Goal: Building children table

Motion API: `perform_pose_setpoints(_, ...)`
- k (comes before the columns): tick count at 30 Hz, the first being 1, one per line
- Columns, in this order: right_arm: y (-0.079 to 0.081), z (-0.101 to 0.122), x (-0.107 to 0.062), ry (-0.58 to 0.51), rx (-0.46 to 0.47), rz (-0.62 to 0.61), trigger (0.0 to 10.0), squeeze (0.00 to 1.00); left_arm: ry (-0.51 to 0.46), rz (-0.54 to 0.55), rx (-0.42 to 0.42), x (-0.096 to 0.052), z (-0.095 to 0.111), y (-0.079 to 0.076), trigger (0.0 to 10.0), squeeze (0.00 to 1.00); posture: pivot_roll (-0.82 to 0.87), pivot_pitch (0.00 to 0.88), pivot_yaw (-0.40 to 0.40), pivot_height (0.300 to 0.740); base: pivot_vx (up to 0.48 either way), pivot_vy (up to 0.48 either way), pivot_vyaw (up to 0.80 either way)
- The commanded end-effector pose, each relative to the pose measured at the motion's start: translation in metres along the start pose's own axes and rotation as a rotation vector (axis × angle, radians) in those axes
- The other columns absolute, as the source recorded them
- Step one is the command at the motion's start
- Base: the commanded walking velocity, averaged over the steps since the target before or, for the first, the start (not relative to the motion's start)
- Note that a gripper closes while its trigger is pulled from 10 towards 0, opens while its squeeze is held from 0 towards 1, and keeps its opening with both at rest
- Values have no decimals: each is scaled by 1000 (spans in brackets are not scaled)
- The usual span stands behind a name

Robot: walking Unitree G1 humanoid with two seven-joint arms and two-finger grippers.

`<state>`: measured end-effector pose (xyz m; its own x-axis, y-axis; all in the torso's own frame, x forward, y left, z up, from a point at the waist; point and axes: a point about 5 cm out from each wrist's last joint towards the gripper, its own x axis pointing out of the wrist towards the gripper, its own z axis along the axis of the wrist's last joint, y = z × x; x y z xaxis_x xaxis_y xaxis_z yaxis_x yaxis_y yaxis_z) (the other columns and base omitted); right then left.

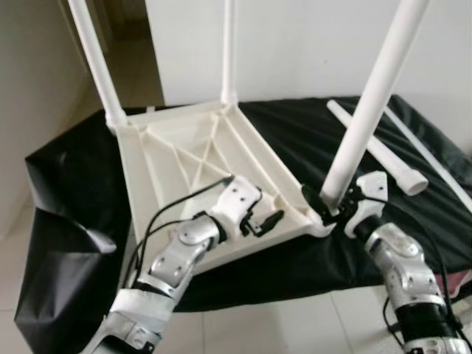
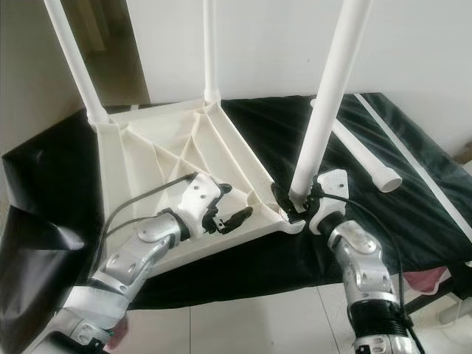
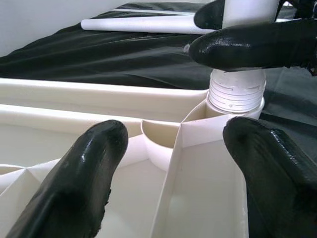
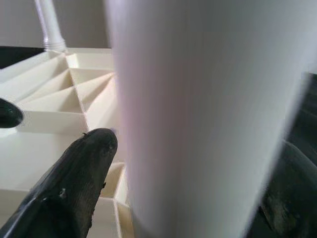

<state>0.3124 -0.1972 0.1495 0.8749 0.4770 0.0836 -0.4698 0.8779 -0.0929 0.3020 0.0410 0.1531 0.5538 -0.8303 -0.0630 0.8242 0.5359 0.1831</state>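
One of three upright white plastic legs is being clamped by the right tool; the left tool, fingers apart, is being held over the upturned white plastic tabletop. One loose leg is lying on the black-covered surface.

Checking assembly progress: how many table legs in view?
4: two upright in the far corners, one in the right gripper at the near corner, one loose on the cloth.

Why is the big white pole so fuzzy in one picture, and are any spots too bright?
In the right wrist view the table leg sits right against the lens between the right gripper fingers, so it blurs into a soft pale smear. The left wrist view is sharp, with shiny glare on the black fingers. In the eye views the wall looks washed out.
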Motion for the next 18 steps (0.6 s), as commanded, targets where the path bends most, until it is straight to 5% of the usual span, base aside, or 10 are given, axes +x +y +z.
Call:
perform_pose_setpoints(1,1,-3,1,15,-14,40,10000,0,6,-130,-24,-3,-1,-7,10000,0,33,0,20,740,0,0,0)
perform_pose_setpoints(4,0,-5,3,33,-43,73,9961,0,19,-193,-51,-8,-2,-14,10000,0,38,0,21,740,0,0,0)
perform_pose_setpoints(5,-3,-7,3,45,-51,80,5765,0,30,-226,-58,-10,-4,-18,10000,0,42,0,20,740,0,0,0)
perform_pose_setpoints(7,-6,-8,3,54,-53,83,5765,0,42,-253,-61,-13,-5,-22,10000,0,42,0,20,740,0,0,0)
perform_pose_setpoints(8,-6,-9,2,56,-51,93,3020,0,45,-273,-56,-14,-6,-25,10000,0,46,0,14,740,0,0,0)
perform_pose_setpoints(9,-7,-9,2,56,-49,101,3020,0,46,-288,-52,-14,-6,-27,10000,0,46,0,14,740,0,0,0)
perform_pose_setpoints(10,-7,-11,2,62,-50,113,314,0,46,-299,-58,-15,-6,-28,10000,0,45,0,12,740,0,0,0)
perform_pose_setpoints(18,-10,-15,-3,90,-75,114,0,0,53,-299,-45,-14,-6,-29,10000,0,33,0,6,740,0,0,0)
